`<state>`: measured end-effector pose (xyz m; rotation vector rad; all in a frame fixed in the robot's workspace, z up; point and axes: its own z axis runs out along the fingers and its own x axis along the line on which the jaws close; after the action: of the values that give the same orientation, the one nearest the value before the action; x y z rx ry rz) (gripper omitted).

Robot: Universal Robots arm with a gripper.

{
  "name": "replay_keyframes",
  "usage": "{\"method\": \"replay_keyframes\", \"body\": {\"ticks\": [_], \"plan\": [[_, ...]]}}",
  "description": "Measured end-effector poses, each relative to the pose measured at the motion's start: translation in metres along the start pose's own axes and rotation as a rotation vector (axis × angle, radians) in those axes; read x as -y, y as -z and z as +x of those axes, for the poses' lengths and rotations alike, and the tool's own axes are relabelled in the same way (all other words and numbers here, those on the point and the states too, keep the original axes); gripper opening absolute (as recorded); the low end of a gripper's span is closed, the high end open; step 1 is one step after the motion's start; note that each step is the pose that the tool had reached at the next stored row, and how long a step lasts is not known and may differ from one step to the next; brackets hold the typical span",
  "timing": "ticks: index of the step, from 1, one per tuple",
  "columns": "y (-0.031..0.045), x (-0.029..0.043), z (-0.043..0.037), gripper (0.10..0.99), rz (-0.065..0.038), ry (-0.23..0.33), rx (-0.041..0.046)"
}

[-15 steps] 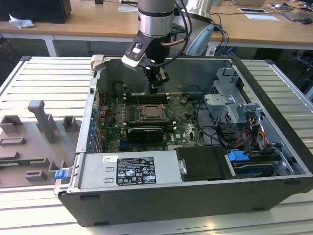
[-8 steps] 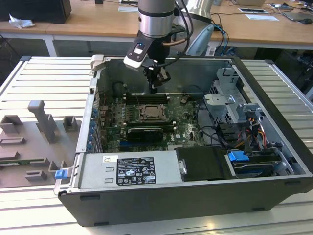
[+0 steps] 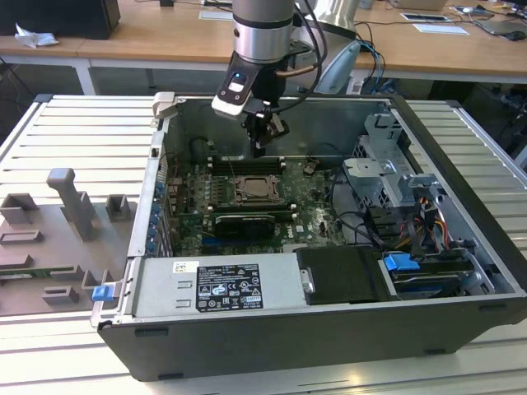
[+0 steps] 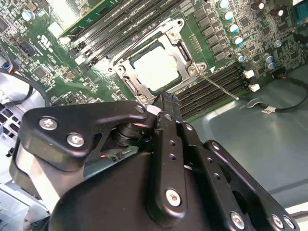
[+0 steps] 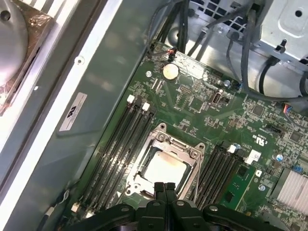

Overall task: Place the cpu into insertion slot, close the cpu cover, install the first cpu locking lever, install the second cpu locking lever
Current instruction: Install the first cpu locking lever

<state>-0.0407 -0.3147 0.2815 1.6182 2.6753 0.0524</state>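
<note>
On the slatted metal counter (image 3: pixel 74 132) lies an open dark computer case (image 3: pixel 329 346), its inside facing up. Over it hangs the robot arm (image 3: pixel 262 33), reaching down into the case above the green circuit board (image 3: pixel 317 206). To the exterior view's left of the case, a grey plastic fixture (image 3: pixel 74 206) sits on the counter.

Near the middle of the board is the insertion slot (image 5: pixel 136 179), flanked on both sides by long black memory slots (image 5: pixel 115 154). The cpu cover (image 5: pixel 194 166) lies flat over the slot. The cpu (image 5: pixel 165 169) is seated inside, its pale metal top showing through the cover's window. In the second wrist view, a thin metal lever (image 4: pixel 219 86) juts out from one corner of the slot and angles across the memory slots.

The claw (image 5: pixel 163 188) hovers just above the edge of the slot. Its two black fingers are pressed together with nothing between them. In the exterior view the claw (image 3: pixel 258 146) hangs just behind the slot, toward the case's back wall.
</note>
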Motion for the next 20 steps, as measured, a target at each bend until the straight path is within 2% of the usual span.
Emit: {"method": "replay_keyframes", "body": {"ticks": [6,14,20], "plan": [[0.0,0.0,0.0,0.106,0.001,0.112,-0.0041],[-0.0003,0.0,0.0,0.106,0.002,0.38,-0.0137],[-0.0003,0.0,0.0,0.106,0.002,0.497,-0.018]]}}
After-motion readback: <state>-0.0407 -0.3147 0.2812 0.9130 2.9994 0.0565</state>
